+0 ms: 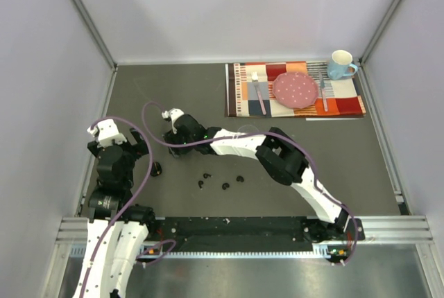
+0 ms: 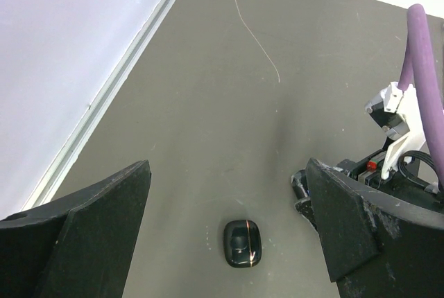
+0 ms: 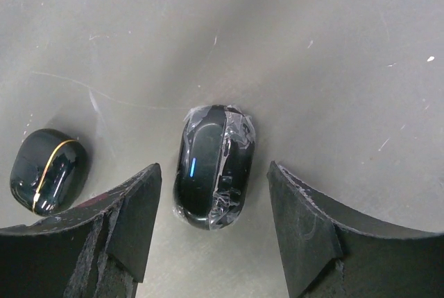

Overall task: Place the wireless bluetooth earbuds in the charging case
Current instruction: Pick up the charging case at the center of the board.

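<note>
Right wrist: open right gripper straddling wrapped case; gold-lined case just left of it. Earbuds loose on surface near wrapped case. Left gripper open.

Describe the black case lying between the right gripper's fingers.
The black case is a glossy oval pebble in crinkled clear film, with a short blue light line on top. It looks shut and lies flat on the grey table, between the open fingers of the right gripper, which do not touch it. A gold-trimmed case lies apart beside it.
</note>
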`<state>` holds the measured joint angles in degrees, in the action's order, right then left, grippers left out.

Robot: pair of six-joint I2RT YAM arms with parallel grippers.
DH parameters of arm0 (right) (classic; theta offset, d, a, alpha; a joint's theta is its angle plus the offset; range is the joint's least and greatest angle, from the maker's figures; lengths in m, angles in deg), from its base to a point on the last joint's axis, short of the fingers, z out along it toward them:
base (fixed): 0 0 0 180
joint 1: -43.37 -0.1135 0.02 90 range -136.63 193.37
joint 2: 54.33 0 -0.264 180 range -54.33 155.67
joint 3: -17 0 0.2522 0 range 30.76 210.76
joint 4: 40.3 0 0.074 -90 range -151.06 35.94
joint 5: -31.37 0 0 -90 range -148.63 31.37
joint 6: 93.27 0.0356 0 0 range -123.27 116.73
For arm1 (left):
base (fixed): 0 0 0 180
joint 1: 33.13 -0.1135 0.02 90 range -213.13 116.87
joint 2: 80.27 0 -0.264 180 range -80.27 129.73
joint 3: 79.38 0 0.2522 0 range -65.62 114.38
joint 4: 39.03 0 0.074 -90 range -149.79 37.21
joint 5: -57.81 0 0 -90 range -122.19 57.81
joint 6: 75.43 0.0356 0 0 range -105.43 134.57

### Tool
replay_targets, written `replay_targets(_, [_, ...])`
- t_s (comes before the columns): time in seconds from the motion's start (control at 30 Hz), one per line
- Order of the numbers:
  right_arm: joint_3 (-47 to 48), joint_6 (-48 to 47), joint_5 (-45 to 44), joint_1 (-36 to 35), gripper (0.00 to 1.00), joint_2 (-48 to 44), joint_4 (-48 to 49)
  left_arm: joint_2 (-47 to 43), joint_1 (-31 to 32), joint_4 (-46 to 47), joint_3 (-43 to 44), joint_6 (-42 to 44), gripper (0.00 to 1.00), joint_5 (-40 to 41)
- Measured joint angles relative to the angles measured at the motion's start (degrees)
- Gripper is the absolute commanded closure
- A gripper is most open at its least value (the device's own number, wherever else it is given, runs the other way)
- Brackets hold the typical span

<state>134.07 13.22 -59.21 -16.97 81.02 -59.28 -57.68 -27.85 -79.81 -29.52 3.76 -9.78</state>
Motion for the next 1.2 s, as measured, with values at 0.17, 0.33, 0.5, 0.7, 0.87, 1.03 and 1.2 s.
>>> replay_targets(0.17, [0.0,-0.35,-0.24,0.0,0.46,0.0,-0.17,0.0,0.0,0.0,0.0,0.0,0.01,0.0])
replay_targets(0.33, [0.0,-0.83,-0.2,0.0,0.49,0.04,-0.39,0.0,0.0,0.0,0.0,0.0,0.01,0.0])
replay_targets(0.5, [0.0,-0.92,0.48,0.02,0.39,0.04,-0.42,0.0,0.0,0.0,0.0,0.0,0.01,0.0])
replay_targets(0.7, [0.0,-1.05,0.87,0.0,0.46,0.04,-0.39,0.0,0.0,0.0,0.0,0.0,0.01,0.0])
replay_targets(0.87, [0.0,-1.4,0.24,0.04,0.62,0.04,-0.63,0.0,0.0,0.0,0.0,0.0,0.01,0.04])
replay_targets(1.03, [-0.13,-1.27,-0.35,0.04,0.78,0.04,-0.76,0.0,0.0,0.0,0.0,-0.04,0.01,0.76])
replay_targets(1.2, [-0.55,-1.36,-0.42,0.0,0.95,-0.2,-0.55,-0.24,0.0,-0.02,0.0,-0.04,0.01,1.05])
